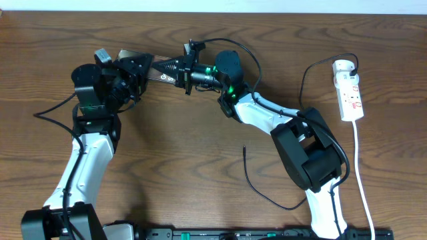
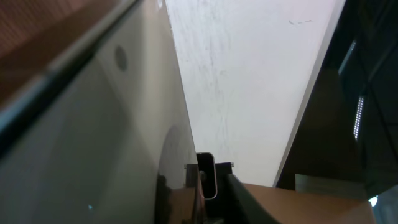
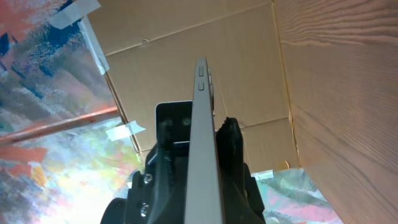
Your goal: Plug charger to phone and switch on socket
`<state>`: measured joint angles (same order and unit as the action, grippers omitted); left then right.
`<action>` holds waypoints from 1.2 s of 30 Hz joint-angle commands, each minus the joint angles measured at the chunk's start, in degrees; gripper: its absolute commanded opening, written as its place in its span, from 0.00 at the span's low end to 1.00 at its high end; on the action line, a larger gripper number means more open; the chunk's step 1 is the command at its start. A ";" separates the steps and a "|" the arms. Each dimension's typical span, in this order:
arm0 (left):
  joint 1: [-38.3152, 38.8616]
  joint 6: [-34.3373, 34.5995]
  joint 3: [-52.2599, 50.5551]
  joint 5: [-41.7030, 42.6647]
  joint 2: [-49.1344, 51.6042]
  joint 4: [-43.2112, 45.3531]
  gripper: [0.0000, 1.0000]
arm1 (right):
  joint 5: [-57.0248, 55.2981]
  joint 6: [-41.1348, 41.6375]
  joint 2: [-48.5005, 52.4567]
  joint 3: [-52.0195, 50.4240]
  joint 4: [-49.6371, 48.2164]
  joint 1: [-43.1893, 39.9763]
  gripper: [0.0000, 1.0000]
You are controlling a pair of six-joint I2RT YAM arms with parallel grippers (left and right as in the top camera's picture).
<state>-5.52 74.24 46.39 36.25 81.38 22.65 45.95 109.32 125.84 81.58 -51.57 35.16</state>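
Observation:
The phone [image 1: 159, 69] is held off the table at the back left, between my two grippers. My right gripper [image 1: 175, 72] is shut on its right end. In the right wrist view the phone [image 3: 202, 81] stands edge-on between that gripper's [image 3: 200, 127] jaws, side buttons showing. My left gripper [image 1: 141, 68] is at the phone's left end, open, with a gap showing between one dark finger [image 2: 249, 202] and the phone's broad face [image 2: 93, 137]. The charger's plug tip [image 1: 244, 148] lies loose on the table, held by neither gripper. The socket [image 1: 349, 90] lies at the far right.
The charger's black cable [image 1: 257, 190] curls across the wood in front of the right arm and loops back to the socket's top end. A white cord [image 1: 363, 187] runs from the socket to the table's front edge.

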 commanded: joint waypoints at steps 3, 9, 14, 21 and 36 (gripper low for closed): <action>-0.37 0.09 -0.22 -1.20 0.61 0.13 0.27 | 4.39 -0.98 -1.05 0.81 -1.53 0.68 0.01; -0.37 -0.13 -0.22 -1.22 0.61 0.13 0.27 | 4.76 -1.16 -1.05 0.81 -1.53 0.68 0.01; -0.98 -0.09 -0.22 -1.33 0.61 0.11 0.23 | 5.20 -1.16 -1.05 0.81 -1.53 0.68 0.01; -1.18 1.09 -0.22 -1.40 0.61 -0.20 0.13 | 5.22 -1.22 -1.05 0.81 -1.42 0.68 0.01; -1.22 5.40 -0.22 -3.30 0.61 -2.67 0.11 | 5.64 -2.27 -1.05 0.81 -0.39 0.68 0.02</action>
<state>-5.58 72.69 46.22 35.38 81.41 20.23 46.70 109.30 125.86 81.58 -51.03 35.18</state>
